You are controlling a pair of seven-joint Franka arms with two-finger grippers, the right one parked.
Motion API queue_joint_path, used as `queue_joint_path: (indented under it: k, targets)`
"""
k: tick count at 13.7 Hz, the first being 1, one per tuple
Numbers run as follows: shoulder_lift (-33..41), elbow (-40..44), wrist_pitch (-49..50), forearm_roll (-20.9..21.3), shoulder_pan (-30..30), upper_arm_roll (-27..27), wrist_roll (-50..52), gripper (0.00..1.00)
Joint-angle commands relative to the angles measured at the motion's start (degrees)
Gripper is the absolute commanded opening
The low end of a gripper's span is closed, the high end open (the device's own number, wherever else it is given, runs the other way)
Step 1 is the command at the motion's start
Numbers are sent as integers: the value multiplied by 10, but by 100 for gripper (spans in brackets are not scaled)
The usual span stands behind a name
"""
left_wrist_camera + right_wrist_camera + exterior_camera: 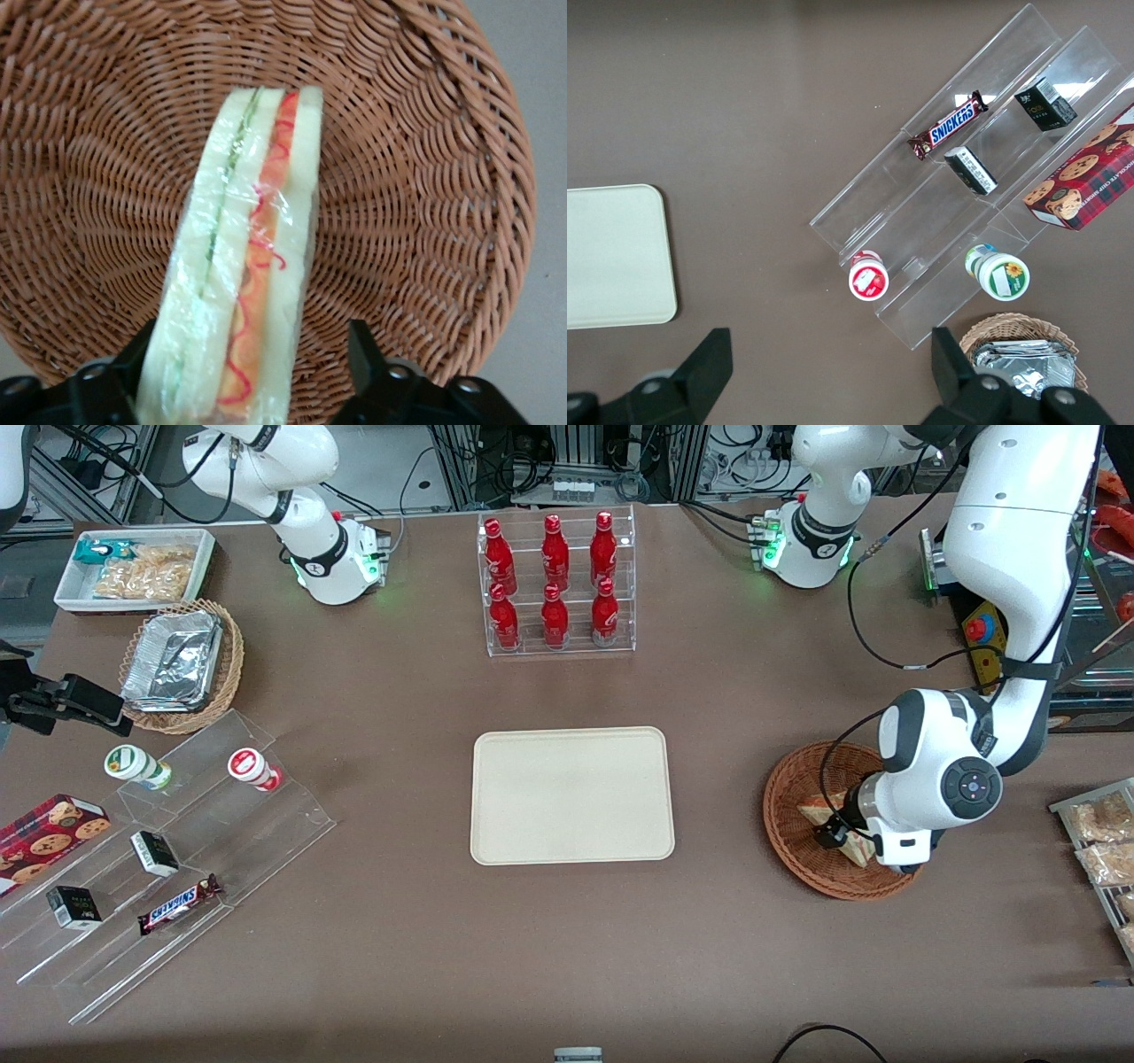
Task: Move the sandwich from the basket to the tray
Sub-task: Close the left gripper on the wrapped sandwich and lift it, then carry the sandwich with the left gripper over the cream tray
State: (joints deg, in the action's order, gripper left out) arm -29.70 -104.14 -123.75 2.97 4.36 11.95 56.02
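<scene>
Clear-wrapped sandwich [239, 292] stands in basket [416, 177]; tool [244, 367] straddles it.

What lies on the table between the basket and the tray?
Nothing: the front view shows only bare brown table between basket and tray. The gripper is down in the basket, around the sandwich.

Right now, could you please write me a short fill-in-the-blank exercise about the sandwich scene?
1. The sandwich lies in the wicker ____.
2. The claw is ____, one finger on each side of the sandwich.
3. The cream tray holds ____.
4. The clear rack holds ____ red bottles.

Missing: basket; open; nothing; six
</scene>
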Motion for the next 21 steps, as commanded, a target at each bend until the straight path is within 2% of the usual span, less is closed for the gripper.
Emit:
queue_joint_path:
  k: [1, 6, 8, 11, 14, 18, 21]
  targets:
    - [3, 4, 0, 0, -9, -3, 5, 13]
    - [22, 9, 7, 30, -23, -3, -2, 9]
    - [42, 16, 11, 37, -53, -3, -6, 9]
    - [52, 31, 18, 37, -139, -2, -61, 9]
    - [42, 60, 47, 38, -244, -3, -65, 9]
    - [-38, 160, 67, 19, -340, 8, -50, 11]
    - [-124, 257, 88, 25, -390, 6, -15, 13]
